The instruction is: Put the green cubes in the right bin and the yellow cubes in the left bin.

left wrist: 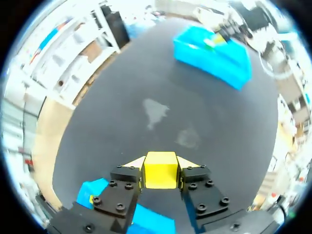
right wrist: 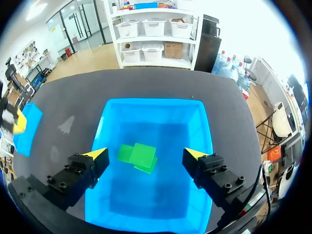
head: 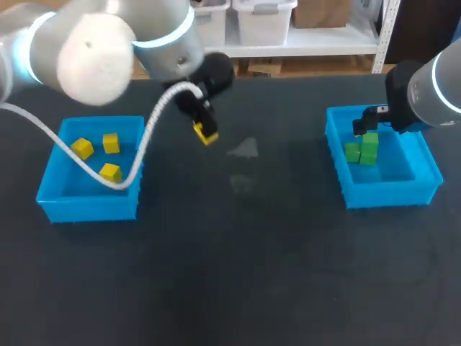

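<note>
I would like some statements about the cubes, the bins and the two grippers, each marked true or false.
1. The left gripper is shut on a yellow cube. True.
2. The left bin is empty. False: three yellow cubes lie in it.
3. The right gripper is open above the right bin. True.
4. The green cubes lie outside both bins. False: they are inside the right bin.
</note>
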Action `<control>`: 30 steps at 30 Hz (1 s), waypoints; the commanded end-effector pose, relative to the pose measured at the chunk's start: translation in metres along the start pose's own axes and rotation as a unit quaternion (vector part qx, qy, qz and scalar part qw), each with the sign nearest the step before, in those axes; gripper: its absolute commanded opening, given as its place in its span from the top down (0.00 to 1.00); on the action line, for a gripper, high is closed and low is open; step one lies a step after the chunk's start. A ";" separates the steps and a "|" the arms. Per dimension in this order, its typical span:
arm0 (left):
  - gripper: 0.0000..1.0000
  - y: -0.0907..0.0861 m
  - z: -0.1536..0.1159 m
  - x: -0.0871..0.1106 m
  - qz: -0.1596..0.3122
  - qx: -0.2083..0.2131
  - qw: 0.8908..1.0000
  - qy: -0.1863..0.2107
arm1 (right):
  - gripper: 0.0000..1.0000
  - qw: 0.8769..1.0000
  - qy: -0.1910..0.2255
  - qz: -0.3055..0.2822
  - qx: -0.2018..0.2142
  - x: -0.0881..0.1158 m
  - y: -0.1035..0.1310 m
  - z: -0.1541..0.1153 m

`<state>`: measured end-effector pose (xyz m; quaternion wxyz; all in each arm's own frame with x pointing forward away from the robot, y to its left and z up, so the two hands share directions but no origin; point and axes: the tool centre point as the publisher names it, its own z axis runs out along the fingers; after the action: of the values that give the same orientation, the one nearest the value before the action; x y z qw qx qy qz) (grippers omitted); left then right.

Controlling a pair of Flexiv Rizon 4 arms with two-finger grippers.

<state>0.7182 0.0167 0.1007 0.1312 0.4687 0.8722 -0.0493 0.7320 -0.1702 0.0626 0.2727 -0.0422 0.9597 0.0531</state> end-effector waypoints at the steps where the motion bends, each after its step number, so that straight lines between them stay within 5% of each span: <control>1: 1.00 0.027 -0.025 0.012 -0.101 -0.002 0.992 -0.077 | 0.00 1.000 -0.003 0.000 0.001 0.001 0.000 0.000; 6: 1.00 0.059 -0.043 0.024 -0.162 -0.030 0.981 -0.105 | 0.00 1.000 -0.003 0.000 0.001 0.001 0.000 0.000; 15: 1.00 0.103 -0.054 0.079 -0.247 -0.066 0.962 -0.102 | 0.00 1.000 -0.003 0.000 0.001 0.001 0.000 0.000; 30: 1.00 0.103 -0.012 0.160 -0.324 -0.062 0.943 -0.035 | 0.00 1.000 -0.003 0.000 0.001 0.001 0.000 0.000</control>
<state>0.7219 0.1999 0.0793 0.1424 0.1546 0.9766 -0.0444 0.7320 -0.1703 0.0626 0.2727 -0.0422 0.9597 0.0531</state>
